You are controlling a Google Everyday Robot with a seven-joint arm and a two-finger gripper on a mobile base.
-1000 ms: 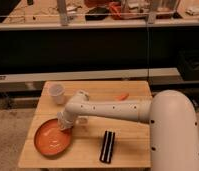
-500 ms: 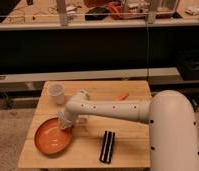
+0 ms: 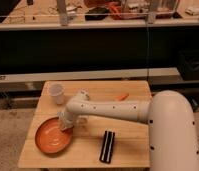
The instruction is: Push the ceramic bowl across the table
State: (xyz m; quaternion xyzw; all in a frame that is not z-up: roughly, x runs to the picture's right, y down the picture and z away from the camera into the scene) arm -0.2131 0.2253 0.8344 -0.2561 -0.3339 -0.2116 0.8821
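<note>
The ceramic bowl (image 3: 52,137) is a wide, shallow orange-red dish lying at the front left of the light wooden table (image 3: 128,145). My white arm reaches in from the right across the table. My gripper (image 3: 66,121) is at the bowl's right rear rim, touching or just over it. The gripper's end is visible below the wrist.
A small white cup (image 3: 56,93) stands at the back left of the table. A black rectangular object (image 3: 108,146) lies at the front middle. A small orange item (image 3: 122,97) lies at the back right. A dark shelf unit stands behind the table.
The bowl has stayed in the same place with the gripper behind it. The arm has barely moved.
</note>
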